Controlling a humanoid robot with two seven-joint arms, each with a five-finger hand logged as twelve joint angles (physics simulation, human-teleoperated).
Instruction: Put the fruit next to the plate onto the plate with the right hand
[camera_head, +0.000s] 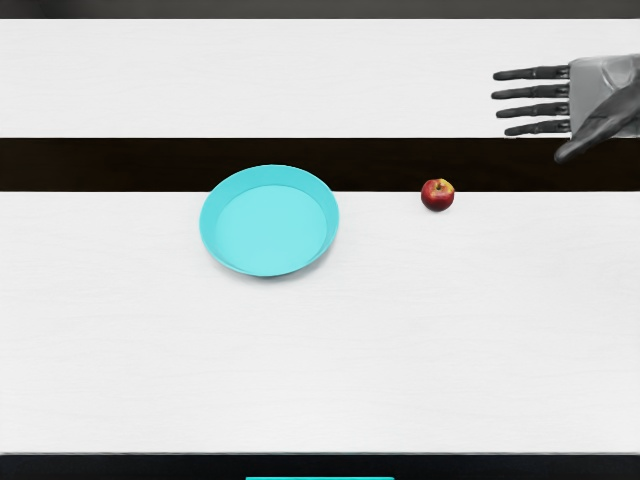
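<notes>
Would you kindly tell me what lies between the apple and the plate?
Nothing: in the head view, the stretch of table between the apple and the plate is bare.

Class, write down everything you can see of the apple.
The apple is small, round and red with a yellowish patch near the top. It sits upright on the white table, at the edge of a dark band, right of the turquoise plate and apart from it. The open right hand is clear of it.
</notes>
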